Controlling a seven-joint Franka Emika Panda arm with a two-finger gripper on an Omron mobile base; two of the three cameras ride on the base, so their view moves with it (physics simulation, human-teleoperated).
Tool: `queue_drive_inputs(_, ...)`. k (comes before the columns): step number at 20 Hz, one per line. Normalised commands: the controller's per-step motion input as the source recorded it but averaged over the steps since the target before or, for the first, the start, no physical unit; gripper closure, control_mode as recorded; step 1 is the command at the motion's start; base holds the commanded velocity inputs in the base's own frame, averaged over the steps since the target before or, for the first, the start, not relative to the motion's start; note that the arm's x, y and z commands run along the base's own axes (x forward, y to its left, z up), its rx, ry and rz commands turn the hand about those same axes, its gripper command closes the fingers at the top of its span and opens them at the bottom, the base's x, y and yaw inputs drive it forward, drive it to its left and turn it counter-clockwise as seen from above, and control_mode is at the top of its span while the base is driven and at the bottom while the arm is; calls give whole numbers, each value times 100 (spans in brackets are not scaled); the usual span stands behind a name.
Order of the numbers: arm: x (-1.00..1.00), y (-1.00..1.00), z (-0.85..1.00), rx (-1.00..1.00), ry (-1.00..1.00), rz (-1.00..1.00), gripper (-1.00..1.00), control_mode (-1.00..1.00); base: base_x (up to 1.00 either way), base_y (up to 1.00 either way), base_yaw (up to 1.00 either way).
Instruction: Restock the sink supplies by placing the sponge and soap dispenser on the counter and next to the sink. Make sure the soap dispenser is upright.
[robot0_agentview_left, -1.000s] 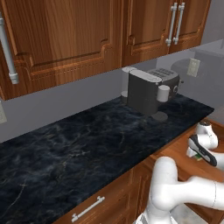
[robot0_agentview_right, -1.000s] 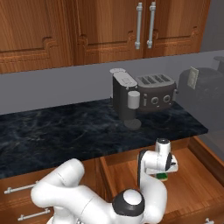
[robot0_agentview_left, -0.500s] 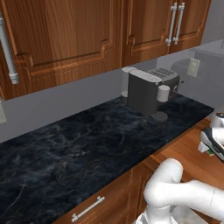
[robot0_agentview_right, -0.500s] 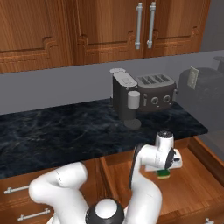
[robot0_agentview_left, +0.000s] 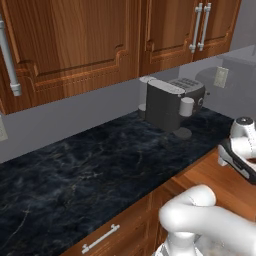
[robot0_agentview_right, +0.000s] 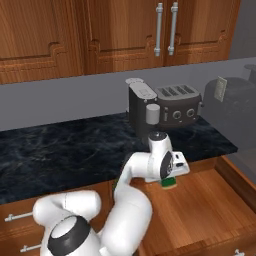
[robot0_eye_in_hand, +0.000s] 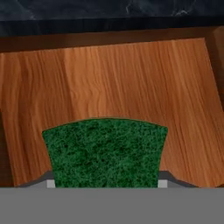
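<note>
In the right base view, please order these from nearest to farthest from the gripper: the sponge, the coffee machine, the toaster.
1. Sponge: right at the gripper, over the open drawer.
2. Coffee machine: on the counter, behind the gripper.
3. Toaster: on the counter, to the right of the coffee machine.

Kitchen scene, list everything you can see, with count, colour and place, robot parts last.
counter: one, black marble, under the wall cabinets.
wall cabinets: several doors, brown wood, silver handles, above the counter.
coffee machine: one, dark grey, back of counter.
toaster: one, dark grey, right of the coffee machine.
outlet: one, pale, on the wall right of the toaster.
drawer: one, brown wood, open below the counter edge.
sponge: one, green, between the tool's fingers over the drawer.
arm: one, white.
tool: one, closed on the sponge.
</note>
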Motion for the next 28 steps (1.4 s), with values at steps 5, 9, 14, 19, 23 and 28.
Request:
queue_drive_inputs(5, 0, 82, 100, -12, 0, 0, 100, -100, 0, 0, 0)
queue_drive_inputs(9, 4, 66, 50, -9, 6, 0, 100, -100, 0, 0, 0)
queue_drive_inputs(14, 1, 47, -6, -4, 6, 3, 100, -100, 0, 0, 0)
queue_drive_inputs(19, -1, 22, -2, -1, 1, 5, 100, 100, -13, 47, 1)
queue_drive_inputs(23, 0, 0, 0, 0, 0, 0, 100, 100, -73, 38, -15)
queue_drive_inputs(28, 0, 0, 0, 0, 0, 0, 100, 100, -86, 5, -39)
